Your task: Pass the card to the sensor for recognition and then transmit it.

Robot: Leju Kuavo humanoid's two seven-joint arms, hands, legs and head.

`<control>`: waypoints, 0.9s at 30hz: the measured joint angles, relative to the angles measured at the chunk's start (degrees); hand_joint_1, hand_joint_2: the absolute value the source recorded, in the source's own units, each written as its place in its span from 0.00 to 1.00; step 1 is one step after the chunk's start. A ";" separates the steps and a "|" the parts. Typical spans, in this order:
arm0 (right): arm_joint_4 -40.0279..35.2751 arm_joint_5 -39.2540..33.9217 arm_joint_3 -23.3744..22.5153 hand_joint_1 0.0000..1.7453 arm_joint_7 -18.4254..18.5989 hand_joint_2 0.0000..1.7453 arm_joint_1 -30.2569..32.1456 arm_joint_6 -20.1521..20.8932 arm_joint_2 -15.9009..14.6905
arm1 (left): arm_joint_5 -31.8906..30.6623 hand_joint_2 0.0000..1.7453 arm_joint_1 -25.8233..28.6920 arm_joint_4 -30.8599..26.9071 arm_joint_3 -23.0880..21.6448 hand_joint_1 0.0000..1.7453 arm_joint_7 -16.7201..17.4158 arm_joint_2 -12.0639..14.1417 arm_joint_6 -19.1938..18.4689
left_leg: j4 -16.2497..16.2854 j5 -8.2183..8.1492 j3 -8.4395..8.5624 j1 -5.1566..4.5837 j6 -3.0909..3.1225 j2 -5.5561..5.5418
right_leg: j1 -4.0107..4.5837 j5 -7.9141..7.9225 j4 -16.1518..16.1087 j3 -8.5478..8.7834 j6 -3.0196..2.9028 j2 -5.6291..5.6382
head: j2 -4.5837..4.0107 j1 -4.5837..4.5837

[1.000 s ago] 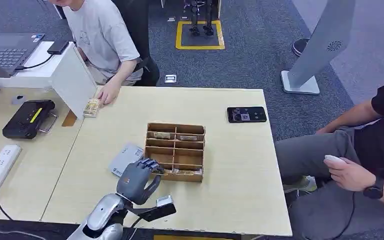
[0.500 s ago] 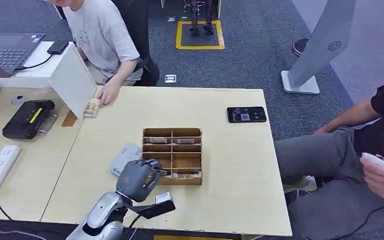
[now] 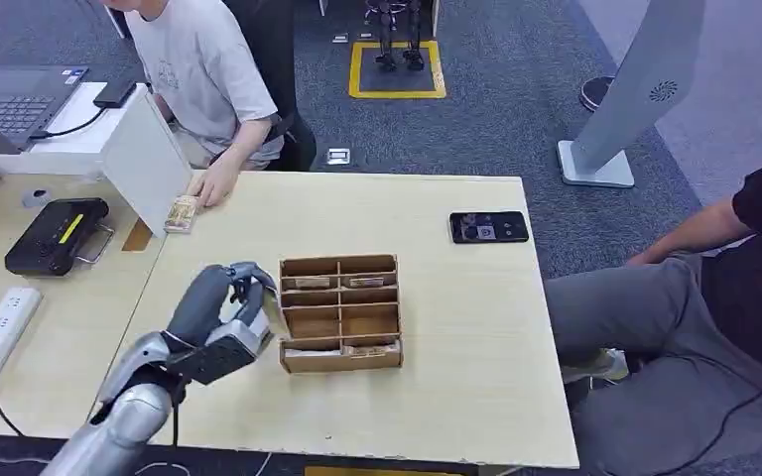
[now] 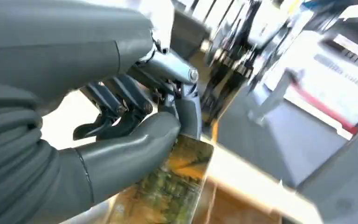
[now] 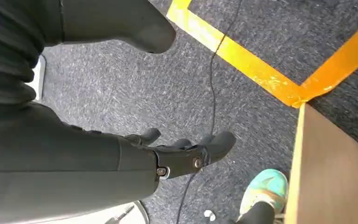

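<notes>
The left hand [image 3: 220, 297] is pinching a glossy, flat, green-and-gold printed card [image 4: 177, 186] between its thick grey thumb and darker fingers, just beside the left wall of the wooden compartment box [image 3: 341, 312] on the pale wood-grain worktop [image 3: 437, 297]. The black sensor device [image 3: 55, 234] is lying well off to the robot's left, so the left arm is clearly nearer. The right hand [image 5: 186, 154] is hanging over grey carpet, fingers loosely apart, holding nothing.

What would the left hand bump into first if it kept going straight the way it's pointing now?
Probably nothing nearby: the left hand, pinching the card, points up the table beside the wooden organizer. Farther along sits a person's hand, though depth is unclear.
</notes>
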 joint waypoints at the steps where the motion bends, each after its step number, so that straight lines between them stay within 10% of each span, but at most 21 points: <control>1: 0.13 -0.35 0.00 0.00 -0.28 1.00 0.11 -0.04 -0.09 | 1.38 1.00 -1.14 -2.03 1.35 1.00 -0.28 1.49 -1.08 | 0.00 0.01 0.00 0.01 -0.01 0.00 | 0.01 0.00 0.00 0.00 0.00 0.00 | 0.00 0.00; 9: 0.79 -1.27 0.13 0.00 -0.87 1.00 0.28 -0.24 -0.33 | 5.55 1.00 -7.41 -11.90 10.15 1.00 0.39 8.60 -4.57 | 0.00 0.03 0.00 0.00 -0.04 0.01 | 0.02 0.00 0.02 0.00 -0.01 0.02 | 0.00 0.00; 27: 1.22 -1.24 1.70 0.00 -0.13 1.00 0.14 -0.44 -0.33 | -18.74 1.00 -6.41 -5.26 11.68 1.00 9.79 7.53 7.08 | 0.00 0.03 0.01 -0.02 -0.03 0.00 | -0.03 0.01 0.00 0.00 -0.01 0.02 | 0.00 0.02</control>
